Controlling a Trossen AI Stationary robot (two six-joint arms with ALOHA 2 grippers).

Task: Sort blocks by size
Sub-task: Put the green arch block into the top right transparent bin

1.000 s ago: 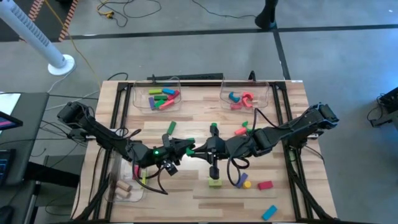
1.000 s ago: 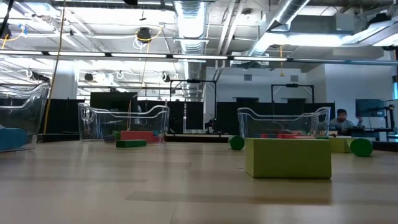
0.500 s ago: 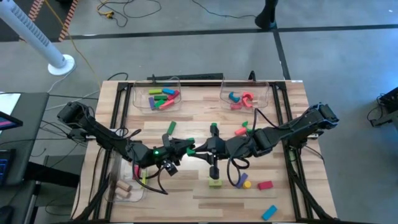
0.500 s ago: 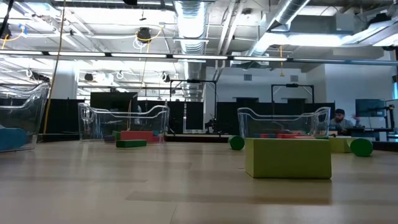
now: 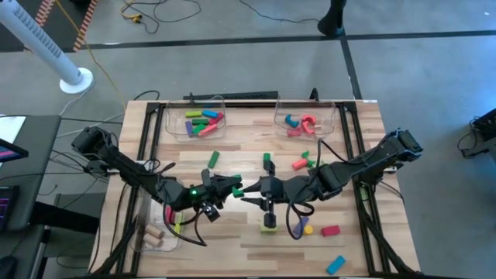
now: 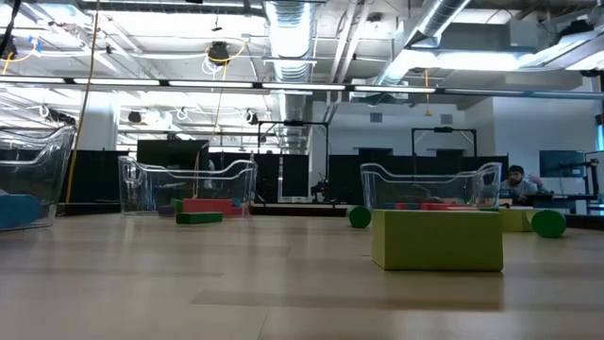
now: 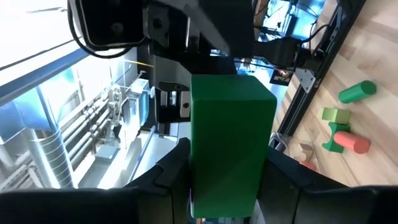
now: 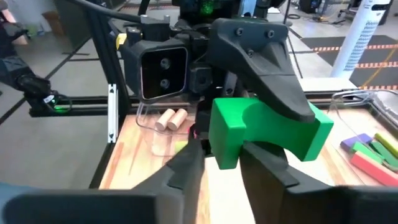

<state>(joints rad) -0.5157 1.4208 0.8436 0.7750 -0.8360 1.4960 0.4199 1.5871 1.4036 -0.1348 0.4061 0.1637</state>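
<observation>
the left gripper [image 5: 232, 187] sits near the table's middle, its dark fingers [image 7: 171, 171] clenched on a smooth, matte green block [image 7: 230, 140] with flat faces and square edges. the right gripper [image 5: 252, 194] faces it nose to nose; its fingers [image 8: 186, 168] stand to either side of that same green block, and whether they press on it cannot be told. seen from the right wrist, the block has a curved notch cut in one side, like an arch piece.

just beside the right gripper, on the pale wooden plank table [image 5: 232, 248], lies a yellow-green cuboid [image 5: 268, 225]. beyond it lie a purple arch [image 5: 295, 225], a small yellow piece [image 5: 308, 229], a red bar [image 5: 330, 230] and a blue bar [image 5: 335, 264]. behind the grippers lie two green bars [image 5: 212, 159] and [image 5: 268, 160], and a red piece [image 5: 299, 163].

at the far edge stand two clear plastic bins: one [image 5: 194, 118] holds mixed coloured bars, the other [image 5: 304, 118] red and blue arches. a third clear bin [image 5: 159, 236] beside the left arm holds plain wood cylinders [image 8: 169, 119].

no writing is readable.
</observation>
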